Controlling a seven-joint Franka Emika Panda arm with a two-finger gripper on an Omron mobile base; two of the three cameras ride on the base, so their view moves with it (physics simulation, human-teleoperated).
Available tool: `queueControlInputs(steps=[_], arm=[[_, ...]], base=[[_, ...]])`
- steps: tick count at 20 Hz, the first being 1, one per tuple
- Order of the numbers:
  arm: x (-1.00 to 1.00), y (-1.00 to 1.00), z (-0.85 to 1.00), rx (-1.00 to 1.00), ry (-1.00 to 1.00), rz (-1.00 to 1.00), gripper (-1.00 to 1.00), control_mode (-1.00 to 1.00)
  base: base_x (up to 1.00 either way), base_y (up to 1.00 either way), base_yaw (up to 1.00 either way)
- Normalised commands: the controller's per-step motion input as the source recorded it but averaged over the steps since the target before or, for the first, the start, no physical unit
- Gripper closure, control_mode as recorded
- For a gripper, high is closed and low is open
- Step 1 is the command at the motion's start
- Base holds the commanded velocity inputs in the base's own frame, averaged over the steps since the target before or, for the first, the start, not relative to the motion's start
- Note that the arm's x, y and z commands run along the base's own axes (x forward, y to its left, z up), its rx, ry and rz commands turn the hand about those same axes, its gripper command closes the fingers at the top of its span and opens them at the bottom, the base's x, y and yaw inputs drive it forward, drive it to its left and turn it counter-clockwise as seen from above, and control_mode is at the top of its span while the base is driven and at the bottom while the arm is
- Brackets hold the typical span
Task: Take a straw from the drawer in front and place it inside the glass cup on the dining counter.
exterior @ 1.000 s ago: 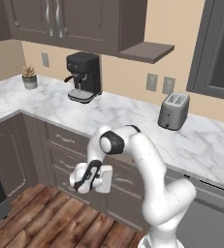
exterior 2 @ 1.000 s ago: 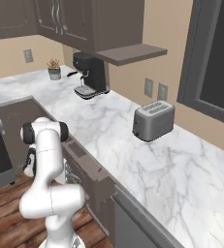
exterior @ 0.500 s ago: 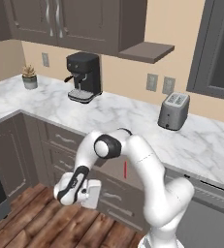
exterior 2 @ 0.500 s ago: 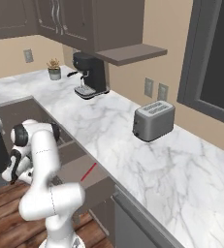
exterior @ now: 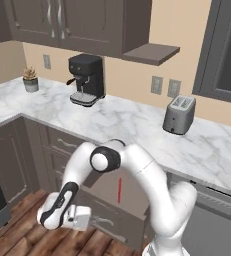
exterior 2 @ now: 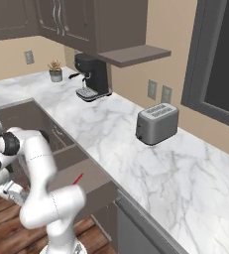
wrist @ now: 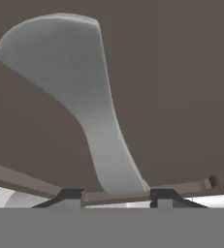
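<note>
Marble worktop (exterior: 137,120) (veined), dark cabinets (exterior: 77,22)

The straw (exterior: 119,190) is bright red. It lies against the plain brown inside of the drawer (exterior: 132,192). The drawer front (wrist: 181,87) is dark grey-brown; its curved handle (wrist: 79,82) is silver-grey. The worktop (exterior: 137,125) is white marble with grey veins. The cabinets (exterior: 17,150) below and above it are dark grey-brown. The wall (exterior: 187,70) is tan. The coffee machine (exterior: 87,79) is black with a silver base. The toaster (exterior: 179,114) is grey. The potted plant (exterior: 31,80) is tan in a pale grey pot. The floor (exterior: 22,235) is reddish-brown wood planks. The arm (exterior: 137,170) is white with dark joints.
</note>
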Motion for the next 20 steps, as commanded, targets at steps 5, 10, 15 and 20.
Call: queueControlInputs(steps=[5, 10, 15, 20], arm=[[-1.0, 0.01, 0.62, 0.0, -0.68, 0.0, -1.0, -1.0], [-0.84, 0.0, 0.99, 0.05, -0.53, 0.01, -1.0, -1.0], [-0.58, 0.0, 1.0, 0.21, -0.22, 0.15, -1.0, -1.0], [-0.26, -0.14, 1.0, 0.29, -0.19, 0.17, -1.0, -1.0]], base=[[0.0, 0.0, 0.0], [0.0, 0.0, 0.0], [0.0, 0.0, 0.0], [0.0, 0.0, 0.0]])
